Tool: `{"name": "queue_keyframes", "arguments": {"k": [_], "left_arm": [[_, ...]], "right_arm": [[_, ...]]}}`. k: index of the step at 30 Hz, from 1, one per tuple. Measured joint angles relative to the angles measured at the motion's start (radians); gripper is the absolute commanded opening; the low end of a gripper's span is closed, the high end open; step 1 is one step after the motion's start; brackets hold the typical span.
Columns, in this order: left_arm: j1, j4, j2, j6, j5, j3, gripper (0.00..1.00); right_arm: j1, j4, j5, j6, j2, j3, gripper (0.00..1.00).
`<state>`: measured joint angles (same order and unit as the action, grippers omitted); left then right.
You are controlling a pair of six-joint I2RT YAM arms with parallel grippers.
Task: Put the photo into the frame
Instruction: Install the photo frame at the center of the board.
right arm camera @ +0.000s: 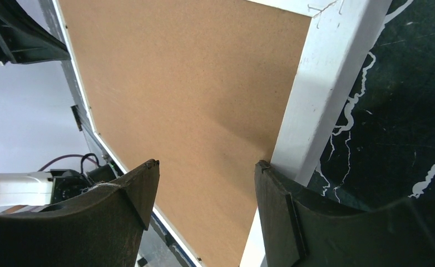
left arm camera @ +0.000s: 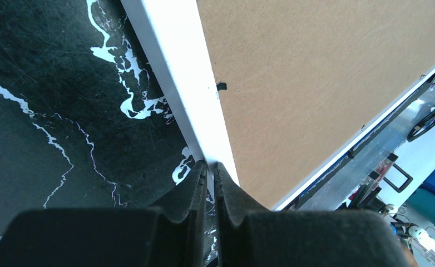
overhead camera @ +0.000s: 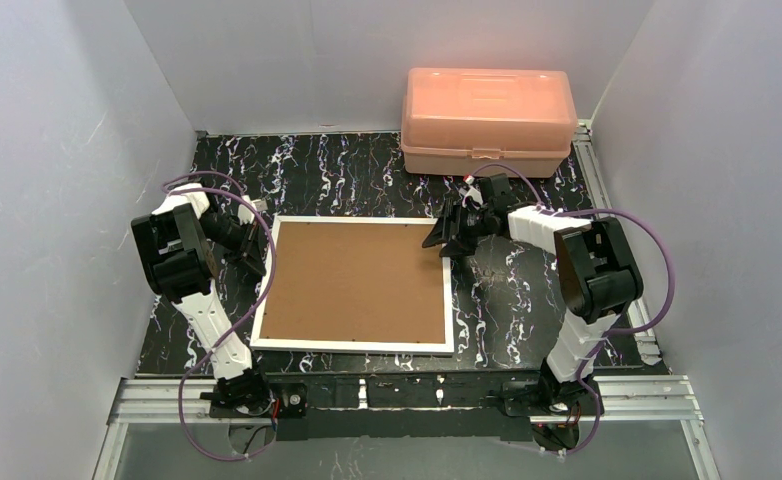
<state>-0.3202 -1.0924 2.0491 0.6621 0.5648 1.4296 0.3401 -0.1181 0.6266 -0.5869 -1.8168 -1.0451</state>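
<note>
at the left pincer (left arm camera: 210,166): closed to a thin slit, nothing visible between the fingers (left arm camera: 196,192). tips down right at the white rim (left arm camera: 173,61) of the frame (overhead camera: 357,285), lower centre of the left wrist view; touching or just above, cannot tell. in the top view, set at the frame's left edge, toward its upper left corner.

at the right pincer (right arm camera: 207,167): spread wide, holding nothing. one finger at lower left of the right wrist view, over the brown board back (right arm camera: 193,94); the other at lower centre, up against the white rim near a corner, contact unclear. in the top view, set at the frame's upper right corner.

for the frame: lying flat on the desk (overhead camera: 367,165) in the centre of the top view, back side up, brown board filling the white border. small black tab (left arm camera: 221,87) at the board's edge, just beside the rim.

further out: black desk surface veined with white. pink plastic box (overhead camera: 487,110) with lid shut at the upper right of the top view, beyond the right pincer and apart from the frame. left arm (overhead camera: 182,260) and right arm (overhead camera: 587,265) bent inward from the bottom corners, purple cables (overhead camera: 657,260) looped along them. metal rail (overhead camera: 417,390) across the bottom edge.
</note>
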Motion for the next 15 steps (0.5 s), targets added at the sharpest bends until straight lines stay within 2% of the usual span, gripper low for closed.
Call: {"name": "queue_keyframes", "arguments": {"k": [3,9,15], "left_arm": [[0.0,0.0,0.0,0.0,0.0,0.0,0.0],[0.002,0.0,-0.002,0.0,-0.004,0.0,0.0],[0.008,0.007,-0.012,0.001,-0.018,-0.006,0.0]], "right_arm": [[0.013,-0.02,-0.025,0.021,0.003,-0.01,0.73],[0.032,-0.052,-0.046,0.032,0.017,-0.033,0.82],[0.044,-0.063,-0.021,0.016,0.088,-0.04,0.83]]}}
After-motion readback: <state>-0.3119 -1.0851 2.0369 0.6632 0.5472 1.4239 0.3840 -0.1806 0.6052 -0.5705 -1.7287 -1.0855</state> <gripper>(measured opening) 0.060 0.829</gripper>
